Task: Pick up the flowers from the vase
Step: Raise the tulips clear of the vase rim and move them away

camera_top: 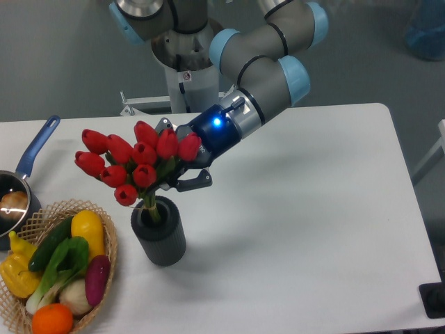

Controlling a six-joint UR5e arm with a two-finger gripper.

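Your gripper (169,170) is clenched on the flowers (132,163), holding them just under the red buds where the leaves gather. The buds fan out to the left of the gripper and slightly above it. The vase (159,231) stands on the bench (313,223) directly below the gripper, a little to its left, and the green stems run down from the grasp into the vase mouth. So the bunch is not out yet: the lower stem ends sit inside the rim, though how deep they reach is hidden by the dark opening.

Judging by this, the grasp is done and the lift is under way but unfinished. What is left is to raise the bunch straight up until the stems clear the rim, without tipping the vase.

Left of the gripper and lower, a basket (108,233) of vegetables sits beside the vase, with a blue-handled pot (31,156) farther left.
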